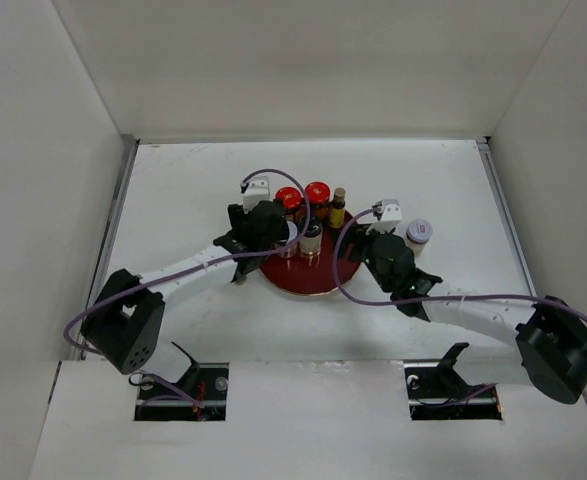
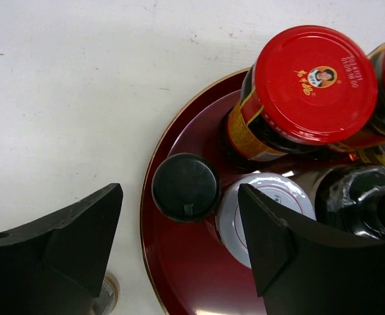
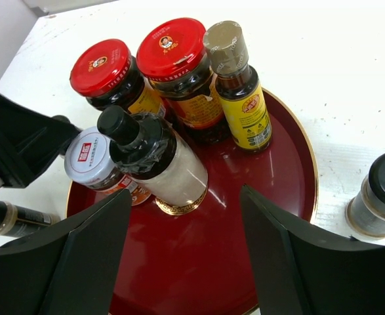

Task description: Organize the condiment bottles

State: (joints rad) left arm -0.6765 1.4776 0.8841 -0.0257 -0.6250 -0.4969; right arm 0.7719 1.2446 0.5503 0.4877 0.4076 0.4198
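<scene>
The condiment bottles stand grouped on the far half of a round dark red tray. They are two red-lidded jars, a slim amber gold-capped bottle, a white-lidded jar and a white-filled bottle with a black wrapped top. A small black-capped bottle stands at the tray's left rim. My left gripper hangs open around it, the black cap between its fingers. My right gripper is open over bare tray. Another small jar stands off the tray to the right.
A slim dark bottle lies on the white table under the left arm, beside the tray. White walls enclose the table on three sides. The left gripper's black body sits close to the white-lidded jar.
</scene>
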